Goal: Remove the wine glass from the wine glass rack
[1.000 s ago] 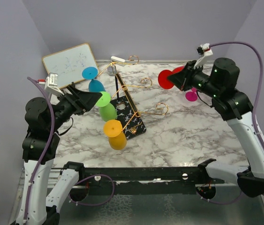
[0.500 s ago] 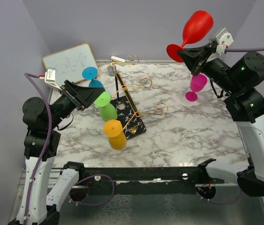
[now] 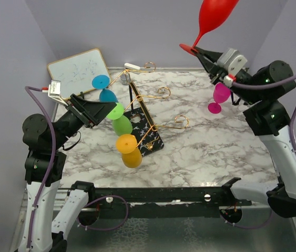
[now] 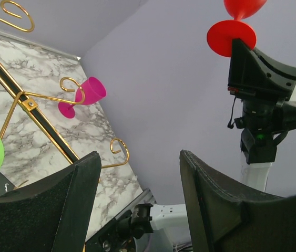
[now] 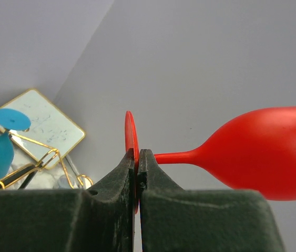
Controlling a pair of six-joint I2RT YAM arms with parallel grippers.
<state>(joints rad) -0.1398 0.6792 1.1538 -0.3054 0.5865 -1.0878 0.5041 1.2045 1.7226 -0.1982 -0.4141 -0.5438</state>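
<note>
Red wine glass is off the wine glass rack and high above the far right of the table, bowl uppermost and tilted. Right gripper is clamped on the edge of its foot. Left gripper is partly open, holding nothing, just beside the green glass hanging on the rack.

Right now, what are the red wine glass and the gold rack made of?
The red wine glass looks like plastic: solid colour, opaque, soft sheen. The wine glass rack seems thin metal wire, shiny gold, bent into curls.
</note>
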